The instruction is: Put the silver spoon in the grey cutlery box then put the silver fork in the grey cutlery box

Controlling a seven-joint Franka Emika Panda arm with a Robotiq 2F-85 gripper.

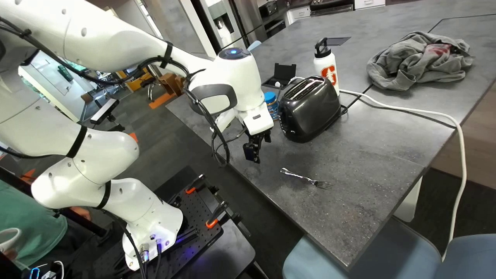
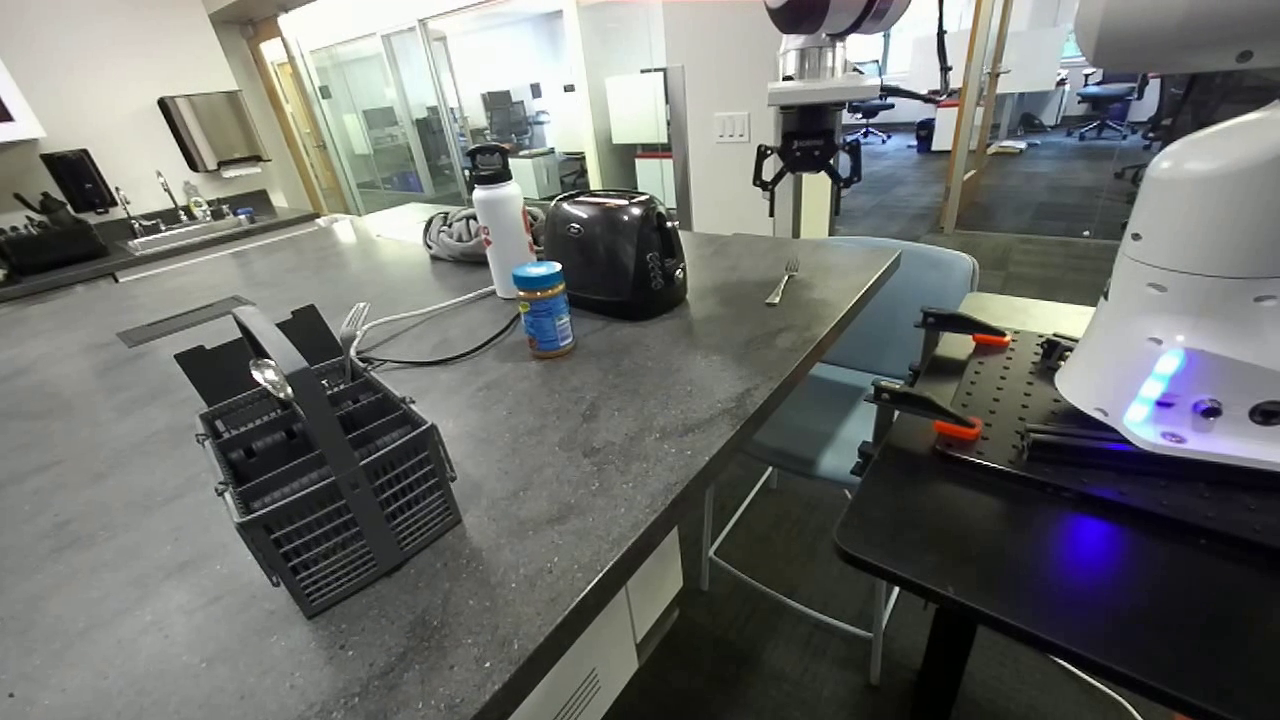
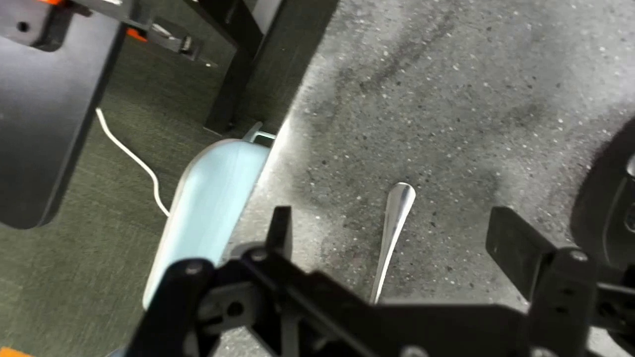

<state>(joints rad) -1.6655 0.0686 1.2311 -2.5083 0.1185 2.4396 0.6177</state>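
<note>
Arm (image 1: pixel 116 46) seen slung across the upper left of the frame in an exterior view; base (image 1: pixel 164 221) at lower left. From it the links are bent up the left side, and the forearm is slanted down rightward to the middle, where the wrist (image 1: pixel 246 87) is turned downward. In an exterior view the gripper (image 2: pixel 804 208) is hung at the top, right of the middle, pointed straight down, held above the counter (image 2: pixel 600 420) and apart from it. Fingers (image 3: pixel 281 228) spread wide: in the wrist view the handle of the silver fork (image 3: pixel 394 225) is framed between them, its tines hidden by the gripper.

Fork laid flat on the counter, lower than the gripper and not touched by it; in both exterior views it is seen right of the middle, toaster (image 1: pixel 310 110) nearby.

Grey cutlery box (image 2: pixel 345 500) stood at lower left in an exterior view. Silver spoon (image 2: pixel 270 378) leaned in it, bowl up, beside the carrying handle, lower part hidden. A second fork (image 2: pixel 353 322) is stood tines up at the box's far side; compartment cannot be told.
</note>
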